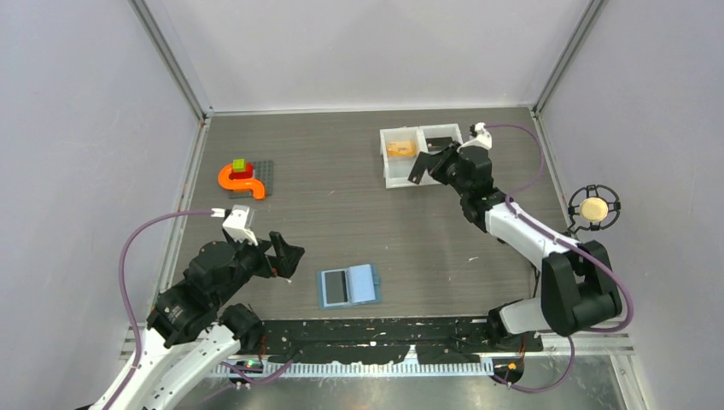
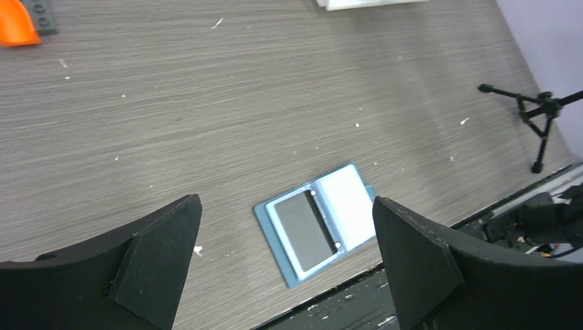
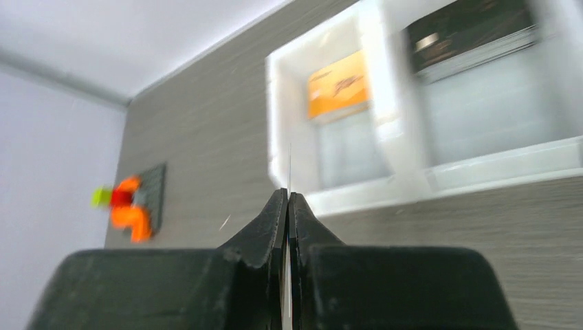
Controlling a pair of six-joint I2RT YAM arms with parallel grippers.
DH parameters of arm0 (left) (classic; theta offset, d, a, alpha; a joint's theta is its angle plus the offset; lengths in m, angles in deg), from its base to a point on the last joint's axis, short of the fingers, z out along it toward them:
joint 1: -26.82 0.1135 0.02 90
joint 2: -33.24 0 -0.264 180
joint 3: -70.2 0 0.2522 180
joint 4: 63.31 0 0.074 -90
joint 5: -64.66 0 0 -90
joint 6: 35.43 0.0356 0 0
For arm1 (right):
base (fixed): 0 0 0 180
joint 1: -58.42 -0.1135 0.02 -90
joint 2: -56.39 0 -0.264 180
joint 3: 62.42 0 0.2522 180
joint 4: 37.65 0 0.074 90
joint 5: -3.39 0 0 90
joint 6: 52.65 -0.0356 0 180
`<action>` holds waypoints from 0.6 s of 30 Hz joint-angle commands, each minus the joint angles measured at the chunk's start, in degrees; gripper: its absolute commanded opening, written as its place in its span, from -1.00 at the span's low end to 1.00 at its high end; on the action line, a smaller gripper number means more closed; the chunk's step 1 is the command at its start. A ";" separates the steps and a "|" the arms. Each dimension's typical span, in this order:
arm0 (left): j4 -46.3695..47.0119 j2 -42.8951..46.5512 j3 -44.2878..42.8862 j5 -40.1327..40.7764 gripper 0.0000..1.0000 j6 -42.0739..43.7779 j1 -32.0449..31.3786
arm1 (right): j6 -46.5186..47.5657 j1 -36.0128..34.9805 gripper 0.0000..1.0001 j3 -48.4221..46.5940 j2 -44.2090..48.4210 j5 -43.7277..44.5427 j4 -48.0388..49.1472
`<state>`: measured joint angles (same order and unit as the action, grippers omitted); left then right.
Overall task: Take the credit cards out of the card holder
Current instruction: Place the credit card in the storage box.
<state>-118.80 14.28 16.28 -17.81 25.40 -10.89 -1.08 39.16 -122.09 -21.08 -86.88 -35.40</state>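
Note:
The light-blue card holder [image 1: 348, 285] lies open on the table near the front edge, with a dark grey panel in its left half; it also shows in the left wrist view [image 2: 320, 223]. My left gripper [image 1: 286, 254] is open and empty, left of the holder and above the table [image 2: 287, 201]. My right gripper [image 1: 429, 164] is shut on a thin dark credit card [image 1: 417, 168], seen edge-on in the right wrist view [image 3: 289, 165], by the front edge of the white tray [image 1: 401, 182]. An orange-yellow card [image 3: 337, 84] lies in the tray's left compartment, a dark card [image 3: 471, 31] in the right.
An orange curved toy piece [image 1: 237, 179] with a green brick sits on a dark plate at the left. A round device on a small tripod [image 1: 592, 207] stands off the table's right edge. A black strip runs along the near edge. Walls enclose the table.

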 commanded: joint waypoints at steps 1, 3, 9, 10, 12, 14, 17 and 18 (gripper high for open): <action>-3.36 0.03 -0.28 3.24 0.99 2.36 0.23 | -5.53 2.35 -0.89 -5.96 -3.96 15.50 7.19; -3.27 -0.32 0.14 2.59 0.99 2.68 0.26 | -7.43 3.10 -0.89 -7.35 -7.01 19.32 7.49; -3.68 -1.51 -0.18 1.17 0.99 3.58 0.20 | -13.70 5.14 -0.89 -11.20 -15.48 26.20 9.14; -3.84 -1.52 -0.14 1.12 0.99 3.67 0.24 | -14.30 5.22 -0.89 -11.96 -17.22 27.54 8.83; -3.78 -1.26 -0.10 0.71 0.99 3.73 0.16 | -15.24 5.40 -0.89 -14.81 -19.84 29.52 7.54; -3.65 -1.02 0.06 0.56 0.99 3.77 0.19 | -16.04 5.55 -0.89 -16.74 -21.91 31.52 6.78; -3.57 -0.93 0.08 0.48 0.99 3.94 0.19 | -17.64 5.56 -0.90 -18.62 -25.09 34.72 6.30; -3.55 -0.94 0.06 0.49 0.99 3.94 0.14 | -18.08 5.60 -0.89 -19.15 -25.67 35.16 6.31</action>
<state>-122.82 13.12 16.43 -16.61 28.13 -10.89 -15.44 44.60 -137.06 -45.14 -59.14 -30.27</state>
